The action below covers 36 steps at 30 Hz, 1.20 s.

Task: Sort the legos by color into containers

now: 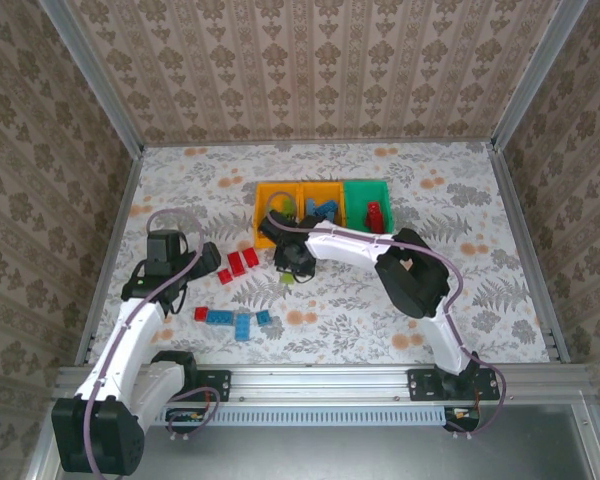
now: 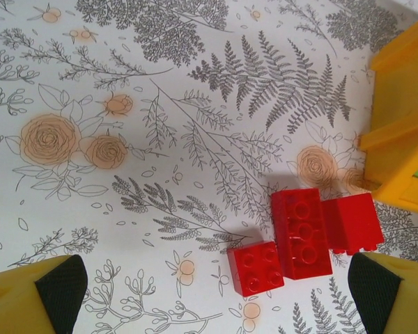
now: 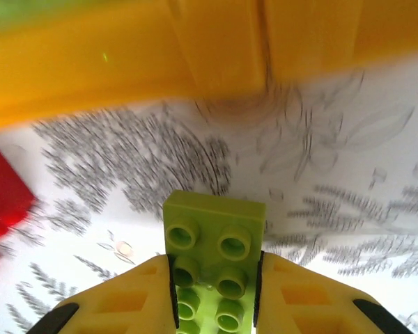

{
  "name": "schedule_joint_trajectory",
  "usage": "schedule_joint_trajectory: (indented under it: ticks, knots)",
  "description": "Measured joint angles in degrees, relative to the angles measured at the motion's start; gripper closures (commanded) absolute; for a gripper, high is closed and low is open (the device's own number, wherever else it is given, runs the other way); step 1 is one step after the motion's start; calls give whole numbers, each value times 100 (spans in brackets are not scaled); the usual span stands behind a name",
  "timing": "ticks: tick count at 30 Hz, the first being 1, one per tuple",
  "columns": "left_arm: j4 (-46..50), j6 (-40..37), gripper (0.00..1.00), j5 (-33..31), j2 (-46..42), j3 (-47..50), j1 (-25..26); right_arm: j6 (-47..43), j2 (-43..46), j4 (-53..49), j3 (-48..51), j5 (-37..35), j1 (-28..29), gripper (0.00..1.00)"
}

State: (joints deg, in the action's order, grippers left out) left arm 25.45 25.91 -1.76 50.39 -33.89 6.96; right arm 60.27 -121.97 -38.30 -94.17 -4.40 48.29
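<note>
Near the table's [image 1: 460, 300] near edge lie blue legos [image 1: 230, 320]. Your left gripper [image 2: 216, 299] hangs spread wide over red legos [image 2: 301, 233]. Your right gripper [image 3: 214, 292] pinches a lime brick [image 3: 214, 229] by one end, just before the containers [image 1: 280, 188] at mid-table. Lift it crooked and it may pivot loose or clip the yellow wall.

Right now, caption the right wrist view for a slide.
Right claw shut on lime green lego, near orange-yellow container.
</note>
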Motion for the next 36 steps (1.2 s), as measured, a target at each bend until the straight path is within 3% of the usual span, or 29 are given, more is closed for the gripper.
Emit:
schedule_joint_trajectory:
  ticks: [11, 20, 24, 29, 36]
  knots:
    - [-44, 44, 0, 358, 621, 114, 55, -863, 323, 734, -566, -33, -614, 74]
    - [-55, 136, 2, 363, 1117, -105, 584, -1108, -457, 824, -1735, 61, -894, 65]
    - [11, 240, 3, 280, 1099, -118, 612, -1137, -800, 789, -1915, 168, -990, 51]
    - [170, 374, 3, 192, 885, -118, 822, -1255, -841, 833, -2087, 356, -1032, 22]
    - [461, 544, 2, -129, 682, -81, 1403, -1554, -638, 1113, -1722, 726, -1027, 19]
